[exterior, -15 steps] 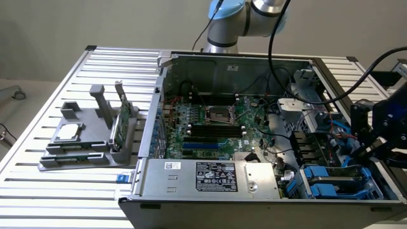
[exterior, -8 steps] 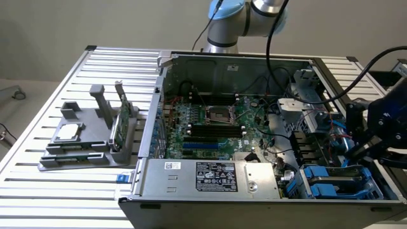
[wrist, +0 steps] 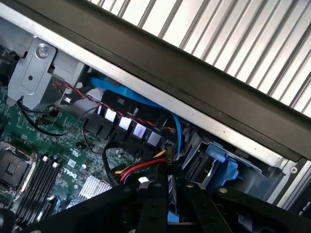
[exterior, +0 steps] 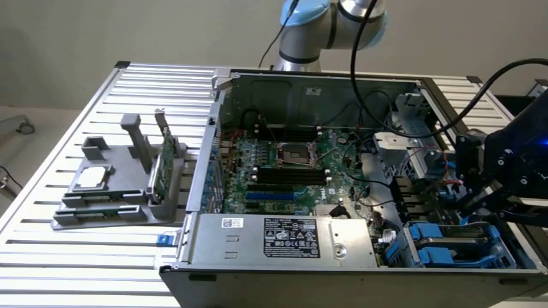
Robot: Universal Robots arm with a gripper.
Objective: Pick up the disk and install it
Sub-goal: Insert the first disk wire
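In the wrist view my gripper (wrist: pixel 171 185) has its black fingers (wrist: pixel 153 199) drawn close on a thin grey and blue strip. This looks like the disk (wrist: pixel 171 214) seen edge-on. Most of the disk is hidden by the fingers. In the exterior view the gripper (exterior: pixel 489 197) hangs over the near corner of the open computer case (exterior: pixel 283 273) on the exterior view's right. It is just above the drive bay with its blue plastic frames (exterior: pixel 441 249). A blue frame (wrist: pixel 221 165) lies close beyond the fingertips.
Red, yellow and black cables (wrist: pixel 138 167) and a blue data cable (wrist: pixel 146 102) run near the fingers. The motherboard (exterior: pixel 287 173) fills the case floor, beside the power supply (exterior: pixel 291 237). A grey holder (exterior: pixel 111 192) with a square chip and a green card stands on the slatted table (exterior: pixel 102 256).
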